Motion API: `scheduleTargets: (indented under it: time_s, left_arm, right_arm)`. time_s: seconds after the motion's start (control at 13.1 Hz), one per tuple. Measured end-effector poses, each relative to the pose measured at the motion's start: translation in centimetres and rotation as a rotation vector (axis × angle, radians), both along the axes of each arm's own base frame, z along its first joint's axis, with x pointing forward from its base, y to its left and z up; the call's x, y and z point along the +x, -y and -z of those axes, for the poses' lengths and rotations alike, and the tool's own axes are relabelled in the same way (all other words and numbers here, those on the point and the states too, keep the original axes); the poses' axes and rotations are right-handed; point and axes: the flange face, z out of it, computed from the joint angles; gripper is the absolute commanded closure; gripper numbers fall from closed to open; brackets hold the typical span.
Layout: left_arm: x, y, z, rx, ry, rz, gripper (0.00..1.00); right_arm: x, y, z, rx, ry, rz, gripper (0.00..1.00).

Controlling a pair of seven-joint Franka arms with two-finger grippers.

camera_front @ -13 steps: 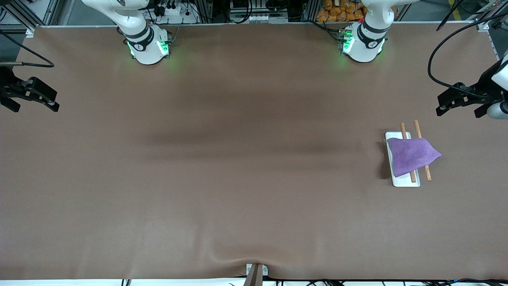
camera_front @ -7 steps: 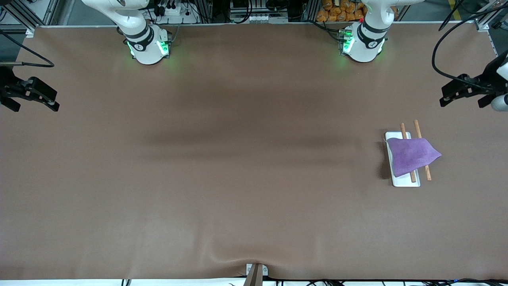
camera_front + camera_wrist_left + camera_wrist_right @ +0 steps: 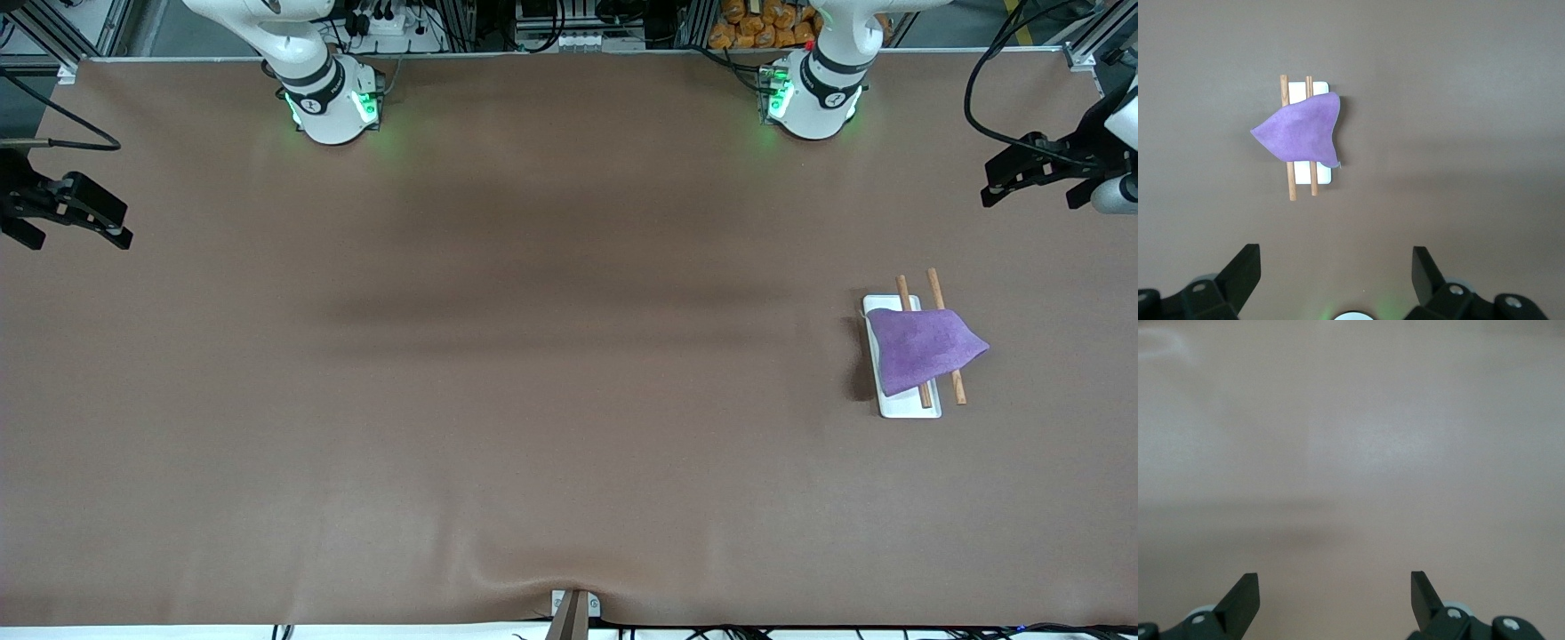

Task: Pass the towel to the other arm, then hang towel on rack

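the towel (image 3: 925, 348) lies draped over the two wooden rods of the rack (image 3: 909, 405), one corner hanging past the outer rod toward the left arm's end of the table. the rack's white base sits flat on the brown table (image 3: 533, 400), and neither the towel nor the rack has shifted since the earlier frames.

the left gripper (image 3: 996, 182) is in the air over the left arm's end of the table, well apart from the rack, jaws spread wide with nothing between them. over the last second it has drawn up and away from the rack, toward the bases' edge of the table. in the left wrist view the towel (image 3: 1300, 130) and rack (image 3: 1317, 175) show well out ahead of the spread fingers (image 3: 1245, 270), roughly in line with the gap between the jaws but nearer one finger.

the right gripper (image 3: 116, 233) waits over the right arm's end of the table, unmoved from before, jaws likewise released and empty; its wrist view shows only bare table (image 3: 1351, 453) ahead of its fingers (image 3: 1245, 593).
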Motion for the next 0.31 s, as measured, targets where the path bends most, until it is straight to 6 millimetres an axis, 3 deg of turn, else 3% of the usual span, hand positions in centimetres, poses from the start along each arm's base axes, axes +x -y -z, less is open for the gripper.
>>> scheduleTargets:
  time_s: [0.31]
  left_arm:
    - [-0.07,0.38,-0.08,0.009,0.001,0.009,0.0]
  right_arm:
    - [0.01,0.07,0.02,0.0,-0.001,0.001,0.0]
